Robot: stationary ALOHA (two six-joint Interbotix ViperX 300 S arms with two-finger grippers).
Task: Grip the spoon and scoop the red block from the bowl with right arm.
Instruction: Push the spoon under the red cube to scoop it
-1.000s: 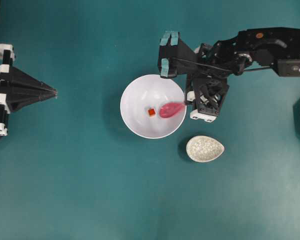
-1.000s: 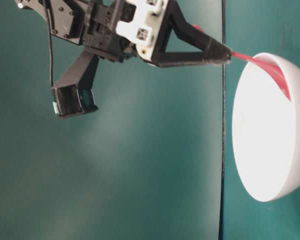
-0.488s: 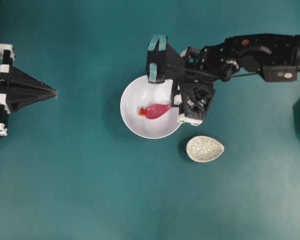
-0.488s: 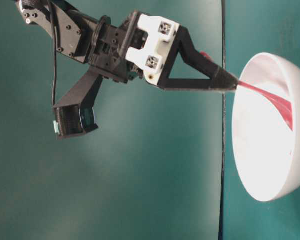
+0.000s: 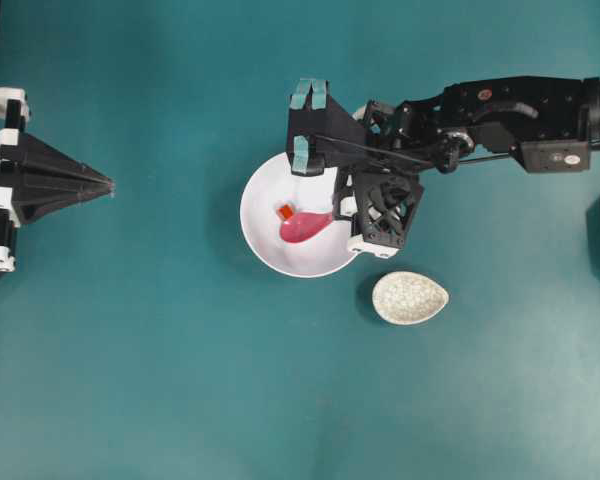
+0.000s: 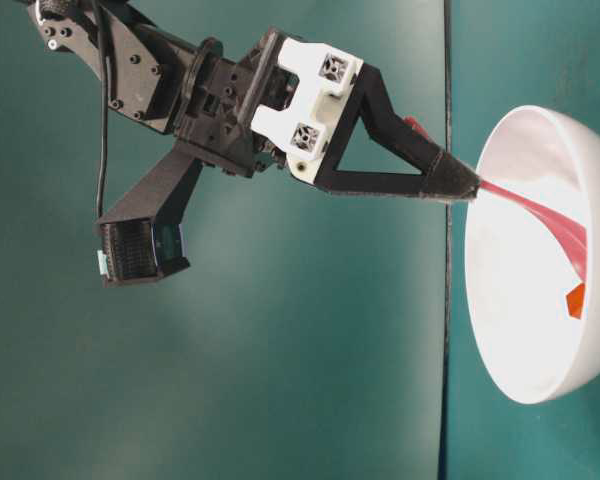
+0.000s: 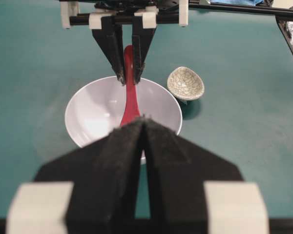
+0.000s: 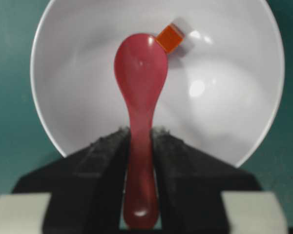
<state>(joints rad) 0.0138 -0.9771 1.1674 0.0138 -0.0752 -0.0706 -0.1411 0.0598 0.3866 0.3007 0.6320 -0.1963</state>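
I count 1 spoon (image 8: 139, 92), 1 block (image 8: 169, 38), 1 bowl (image 8: 234, 97). My right end effector (image 8: 139, 141), angled down over the rim, clamps the spoon's handle; left end effector (image 7: 143, 127) is pressed together.

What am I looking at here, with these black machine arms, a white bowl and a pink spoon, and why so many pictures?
It is a two-armed robot on a teal table. One picture looks down from above, one from table height, and two from cameras on the wrists. The right gripper is shut on the glossy pink spoon, whose scoop is inside the round white bowl, touching the tiny red-orange block. A small speckled beige dish sits beside the bowl. The left gripper waits, shut and empty.
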